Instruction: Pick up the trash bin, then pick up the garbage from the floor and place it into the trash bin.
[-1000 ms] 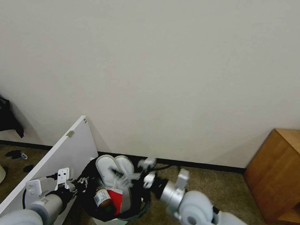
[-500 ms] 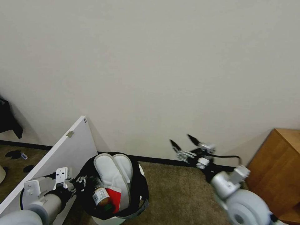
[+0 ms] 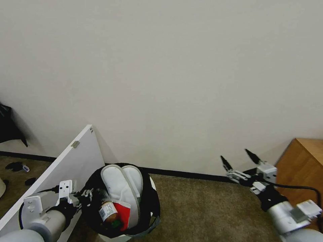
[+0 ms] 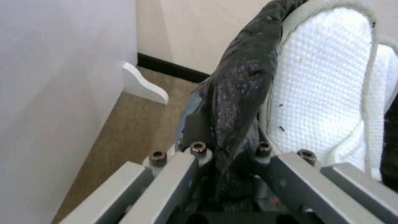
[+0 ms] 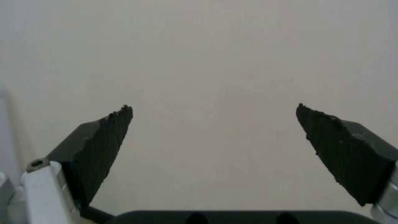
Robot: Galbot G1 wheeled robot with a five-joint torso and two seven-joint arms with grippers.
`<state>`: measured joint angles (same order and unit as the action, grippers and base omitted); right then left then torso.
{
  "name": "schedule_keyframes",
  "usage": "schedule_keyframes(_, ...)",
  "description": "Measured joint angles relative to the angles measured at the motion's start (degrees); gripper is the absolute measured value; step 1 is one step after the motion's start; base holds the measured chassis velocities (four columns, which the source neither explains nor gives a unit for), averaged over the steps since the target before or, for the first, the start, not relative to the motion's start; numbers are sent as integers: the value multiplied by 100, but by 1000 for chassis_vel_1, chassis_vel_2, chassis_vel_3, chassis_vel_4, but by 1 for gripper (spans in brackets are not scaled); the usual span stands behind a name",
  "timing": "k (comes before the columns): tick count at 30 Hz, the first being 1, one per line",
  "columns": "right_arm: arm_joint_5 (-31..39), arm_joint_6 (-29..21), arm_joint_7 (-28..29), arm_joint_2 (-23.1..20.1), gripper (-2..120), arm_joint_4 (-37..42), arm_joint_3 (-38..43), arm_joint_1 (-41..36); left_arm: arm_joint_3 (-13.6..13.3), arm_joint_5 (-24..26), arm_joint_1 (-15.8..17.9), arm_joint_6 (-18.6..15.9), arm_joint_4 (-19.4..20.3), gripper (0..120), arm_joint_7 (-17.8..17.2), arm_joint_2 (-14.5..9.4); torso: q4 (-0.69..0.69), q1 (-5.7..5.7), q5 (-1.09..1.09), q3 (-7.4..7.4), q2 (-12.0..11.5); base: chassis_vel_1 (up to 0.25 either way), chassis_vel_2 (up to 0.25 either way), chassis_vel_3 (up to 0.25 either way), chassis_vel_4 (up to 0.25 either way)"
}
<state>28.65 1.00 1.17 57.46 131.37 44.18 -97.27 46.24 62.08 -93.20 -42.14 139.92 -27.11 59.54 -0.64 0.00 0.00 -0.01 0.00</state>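
Note:
The trash bin (image 3: 152,201), white with a black bag over its rim, hangs low in the head view, held off the carpet floor (image 3: 202,208). Garbage fills it: two white slippers (image 3: 121,186) standing on end, a brown bottle (image 3: 107,211) and a red packet (image 3: 123,212). My left gripper (image 3: 85,198) is shut on the bin's left rim. In the left wrist view the left gripper (image 4: 230,155) pinches the black bag rim (image 4: 236,102) beside a slipper (image 4: 323,87). My right gripper (image 3: 239,160) hangs open and holds nothing, far right of the bin; in its wrist view the right gripper (image 5: 212,109) faces the bare wall.
A white board (image 3: 67,161) leans against the wall just left of the bin. A wooden cabinet (image 3: 299,181) stands at the right, close to my right arm. Small dark items (image 3: 16,166) lie on the carpet at the far left. Open carpet lies between bin and cabinet.
My right gripper has swung from above the bin out to the right and risen, open. The left gripper has kept its grip on the bin's rim.

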Motion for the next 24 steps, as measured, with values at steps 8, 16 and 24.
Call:
schedule_keyframes(8, -443, 17, 48, 559, 100, 57, 163, -241, 33, -99, 5, 0, 4, 4, 41, 32, 0, 0, 0, 0, 0, 0, 0, 0, 0)
schedule_keyframes(16, -796, 45, 104, 827, 100, 28, 255, -347, 46, -110, 34, 0, -4, 4, 42, 31, 0, 0, 0, 0, 0, 0, 0, 0, 0)
schedule_keyframes(24, -1034, 132, 111, 1146, 100, -33, 341, -449, 35, -165, 103, 0, -62, 4, 48, 22, 0, 0, 0, 1, 0, 0, 0, 0, 0)
